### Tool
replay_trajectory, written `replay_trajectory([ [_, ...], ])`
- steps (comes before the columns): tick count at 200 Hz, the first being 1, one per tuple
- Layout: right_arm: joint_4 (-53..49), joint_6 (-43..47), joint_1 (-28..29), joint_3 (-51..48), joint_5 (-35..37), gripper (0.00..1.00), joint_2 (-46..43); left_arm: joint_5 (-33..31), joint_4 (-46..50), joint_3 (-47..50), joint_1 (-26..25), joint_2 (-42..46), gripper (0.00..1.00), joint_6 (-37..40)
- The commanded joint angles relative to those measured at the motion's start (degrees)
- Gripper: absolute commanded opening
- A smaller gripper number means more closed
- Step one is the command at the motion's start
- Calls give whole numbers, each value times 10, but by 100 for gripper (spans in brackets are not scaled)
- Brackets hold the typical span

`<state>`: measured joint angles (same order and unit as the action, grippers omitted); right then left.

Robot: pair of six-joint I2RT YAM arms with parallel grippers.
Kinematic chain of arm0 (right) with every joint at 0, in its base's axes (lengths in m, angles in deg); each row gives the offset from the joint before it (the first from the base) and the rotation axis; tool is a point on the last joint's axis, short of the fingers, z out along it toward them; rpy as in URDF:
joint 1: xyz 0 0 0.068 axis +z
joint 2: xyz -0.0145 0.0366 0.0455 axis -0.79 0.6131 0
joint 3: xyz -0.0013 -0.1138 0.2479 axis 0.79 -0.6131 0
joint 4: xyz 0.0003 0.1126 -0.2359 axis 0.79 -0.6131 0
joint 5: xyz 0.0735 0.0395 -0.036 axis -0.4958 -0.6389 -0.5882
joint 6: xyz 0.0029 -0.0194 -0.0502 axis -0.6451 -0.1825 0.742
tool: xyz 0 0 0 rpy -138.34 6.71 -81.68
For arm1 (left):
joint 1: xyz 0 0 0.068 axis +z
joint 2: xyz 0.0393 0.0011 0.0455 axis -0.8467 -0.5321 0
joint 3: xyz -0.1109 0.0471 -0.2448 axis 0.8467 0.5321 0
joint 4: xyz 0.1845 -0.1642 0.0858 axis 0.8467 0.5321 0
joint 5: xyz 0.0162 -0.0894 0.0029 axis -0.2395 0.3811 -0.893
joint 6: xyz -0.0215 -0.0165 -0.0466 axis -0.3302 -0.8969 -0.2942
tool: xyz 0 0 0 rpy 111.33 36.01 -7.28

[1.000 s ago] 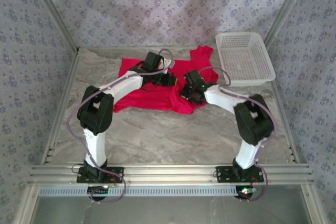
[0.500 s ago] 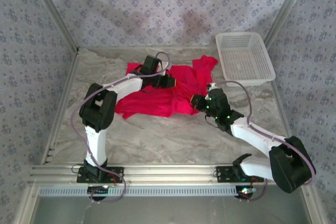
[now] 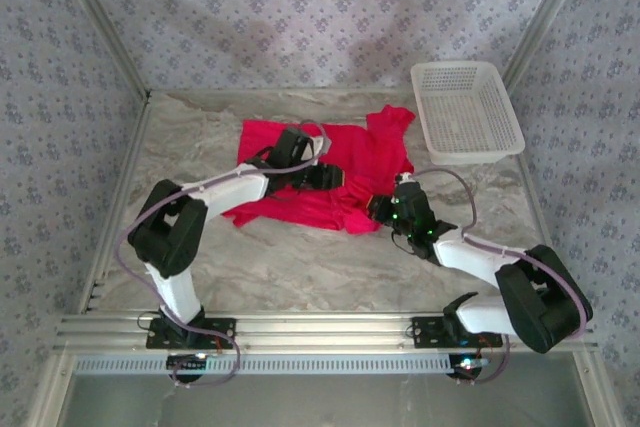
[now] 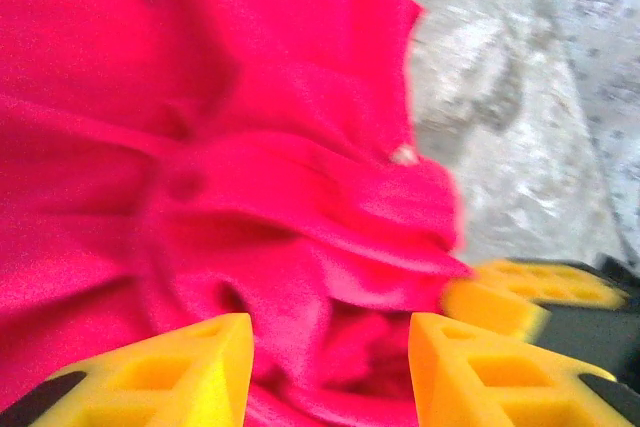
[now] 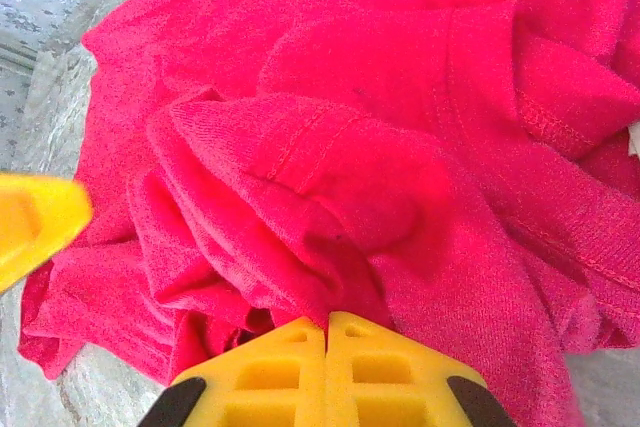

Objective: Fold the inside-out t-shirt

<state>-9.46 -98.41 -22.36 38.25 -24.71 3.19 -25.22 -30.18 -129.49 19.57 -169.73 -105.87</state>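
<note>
My right pincer [image 5: 327, 325] is pressed closed on a fold of the bright red crumpled cloth t-shirt [image 3: 370, 159], which lies toward the far middle of the marbled grey table [image 3: 300, 257], while my left pincer [image 4: 330, 337] stands parted over it.

From above, the left arm [image 3: 235, 187] lies across the middle of the t-shirt [image 3: 360, 152] and hides the cloth beneath it. The tips of the left gripper [image 3: 338, 177] are too small to read there. The left wrist view is blurred throughout: a pale speck [image 4: 405, 155] sits on a fold (tag or not, impossible to say), and the right gripper [image 4: 490, 297] is a yellow smear. In the right wrist view the shirt runs off the top and right edges.
</note>
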Motion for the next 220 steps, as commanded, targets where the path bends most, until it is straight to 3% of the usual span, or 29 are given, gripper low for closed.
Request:
replay_trajectory([
  [1,8,6,3,-5,29,0,-8,2,-29,32,-11,20,37,-82],
  [29,5,4,4,1,30,0,-10,29,-78,58,-22,-9,41,-161],
  [64,1,7,10,6,30,0,-16,24,-89,19,-26,-59,55,-187],
  [89,-2,8,16,5,35,0,-19,17,-74,-29,-30,-96,56,-191],
  [102,-4,8,19,4,37,0,-18,21,-68,-43,-30,-115,47,-194],
  [129,-21,9,17,6,64,0,-10,27,-54,-64,-23,-123,0,-194],
  [155,-25,-16,-13,5,136,0,33,27,7,-134,-7,-86,0,-138],
  [176,-1,-55,-63,14,116,0,104,69,9,-183,0,-51,0,-99],
  [196,-11,-66,-75,48,88,0,160,143,-44,-177,3,-29,0,-101],
  [220,-29,-64,-63,75,70,0,162,214,-149,-102,6,-20,0,-143],
])
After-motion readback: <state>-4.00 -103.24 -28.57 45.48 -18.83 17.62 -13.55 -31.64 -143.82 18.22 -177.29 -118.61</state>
